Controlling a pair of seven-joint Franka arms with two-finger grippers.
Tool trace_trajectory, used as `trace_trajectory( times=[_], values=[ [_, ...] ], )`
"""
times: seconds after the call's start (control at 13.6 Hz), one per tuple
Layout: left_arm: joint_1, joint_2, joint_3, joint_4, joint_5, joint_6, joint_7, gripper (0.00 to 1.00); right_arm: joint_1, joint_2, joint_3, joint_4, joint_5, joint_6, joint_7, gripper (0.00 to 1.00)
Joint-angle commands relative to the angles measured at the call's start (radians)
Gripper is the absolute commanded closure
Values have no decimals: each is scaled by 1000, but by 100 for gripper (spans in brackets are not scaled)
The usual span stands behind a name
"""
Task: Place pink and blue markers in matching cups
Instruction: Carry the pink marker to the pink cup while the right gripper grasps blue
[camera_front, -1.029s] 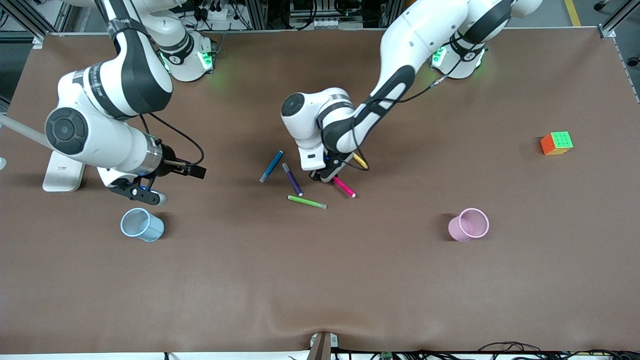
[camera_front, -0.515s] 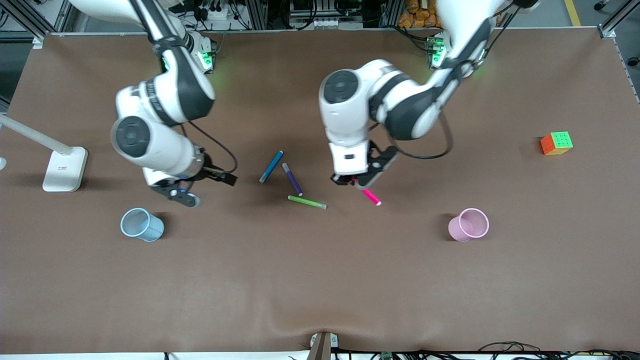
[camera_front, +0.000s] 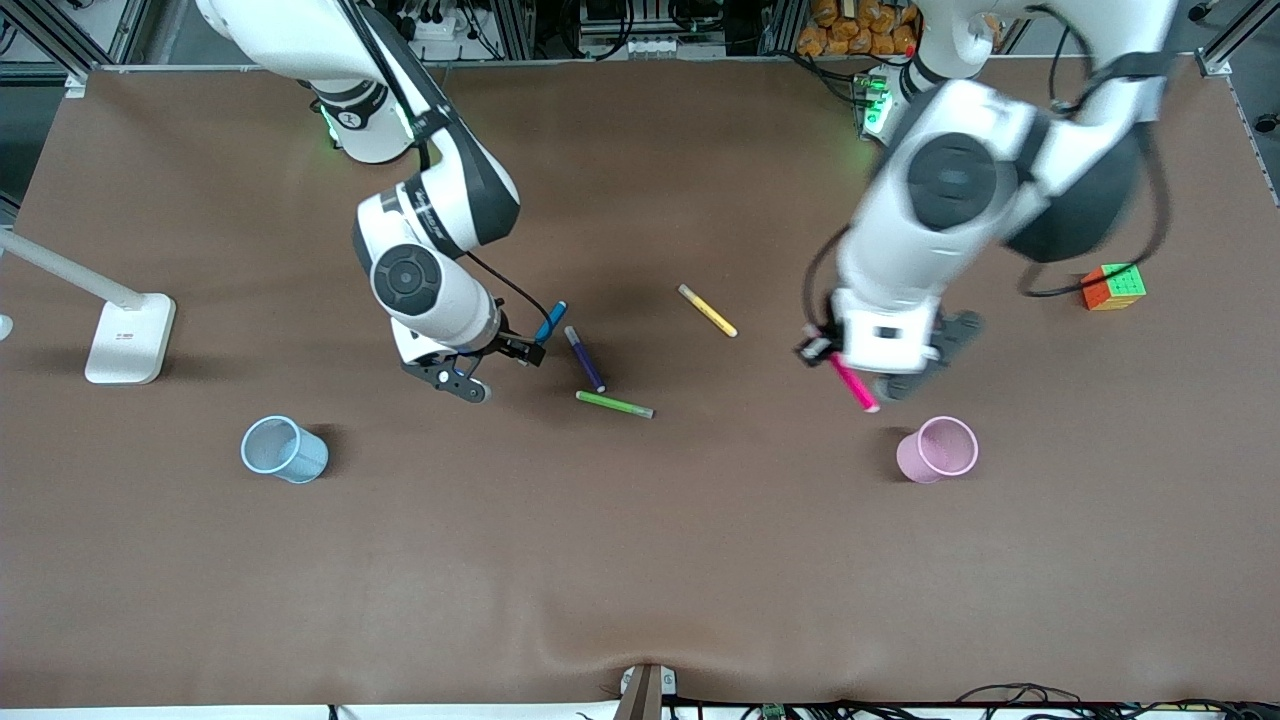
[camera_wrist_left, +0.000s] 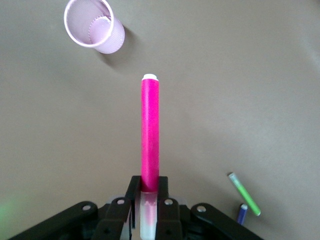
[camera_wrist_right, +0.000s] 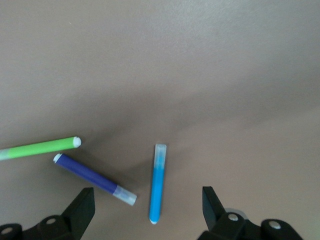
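Nearest the front camera: pink cup (camera_front: 937, 449) toward the left arm's end of the table and blue cup (camera_front: 284, 449) toward the right arm's end. Both upright, well apart, neither yet holding a marker.

Well above the pink cup's rim, though not yet over its mouth: left gripper (camera_front: 845, 365), clamped on one end of the pink marker (camera_front: 853, 381). Lifted off the table a second ago and carried from the pen cluster almost to its cup. Points straight out from the jaws in the left wrist view, white tip leading toward the cup. Probably means half the task is close: a short shift over the opening and down, then release.

Mid-table: green pen (camera_front: 614, 404), purple pen (camera_front: 584, 358) and yellow pen (camera_front: 707, 310), all lying flat; the yellow one now uncovered where the left arm was.

Over the blue marker (camera_front: 549, 322): right gripper (camera_front: 485, 362), swung in from beside the blue cup, low, fingers spread wide to either side of the marker and not yet touching it. Looks set for a descent and pinch.
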Motion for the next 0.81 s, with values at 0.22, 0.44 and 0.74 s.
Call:
trace_trajectory(
  times=[0.22, 0.44, 0.74],
  values=[
    [200, -26, -11, -27, -154, -56, 277, 100, 40, 53, -9, -70, 5, 128, 99, 35],
    [275, 6, -9, -27, -205, -59, 314, 100, 57, 95, -9, -72, 5, 168, 131, 35],
    [369, 63, -3, -27, -318, -59, 350, 100, 69, 106, -9, -102, 5, 199, 142, 45]
  ],
)
